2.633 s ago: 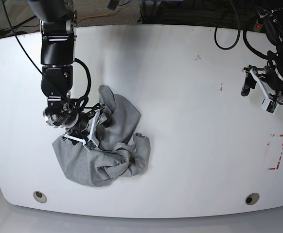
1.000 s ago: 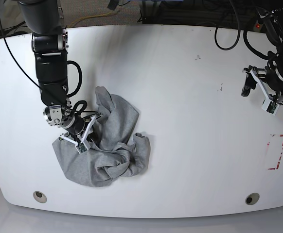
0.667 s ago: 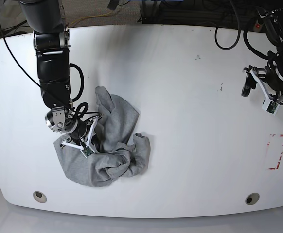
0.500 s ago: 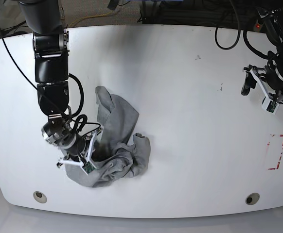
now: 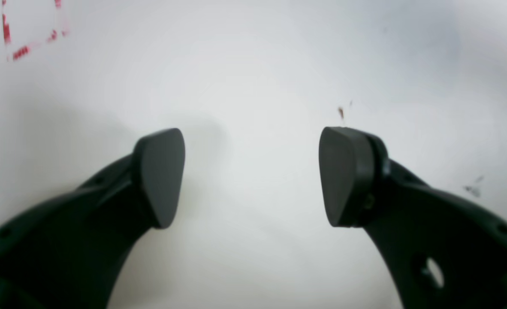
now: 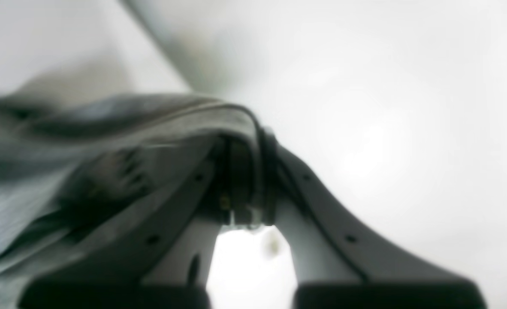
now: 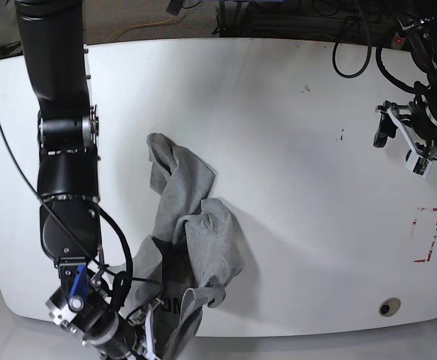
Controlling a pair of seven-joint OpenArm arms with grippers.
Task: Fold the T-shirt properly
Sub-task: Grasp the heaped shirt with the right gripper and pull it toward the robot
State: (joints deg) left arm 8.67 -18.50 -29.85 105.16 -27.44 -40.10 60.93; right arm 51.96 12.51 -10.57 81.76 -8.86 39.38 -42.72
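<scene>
The heather-grey T-shirt (image 7: 179,217) hangs partly lifted, its far part on the table and its near end held up in the air, with a bit of black lettering showing near the held end. My right gripper (image 7: 149,331) is up in the air at the bottom of the base view, shut on that end. In the right wrist view the gripper (image 6: 245,150) has grey fabric (image 6: 64,150) draped over and pinched between its closed fingers. My left gripper (image 7: 412,146) hovers at the far right, away from the shirt; its pads (image 5: 161,176) stand wide apart over bare table, open and empty.
A red dashed rectangle (image 7: 427,234) is marked on the white table (image 7: 301,187) near the right edge, also seen as red marks (image 5: 13,43) in the left wrist view. A round hole (image 7: 387,307) sits at the front right. Cables (image 7: 354,52) hang at the back.
My right gripper has closed on the shirt and lifted its near part off the table. The left arm has stayed still.
</scene>
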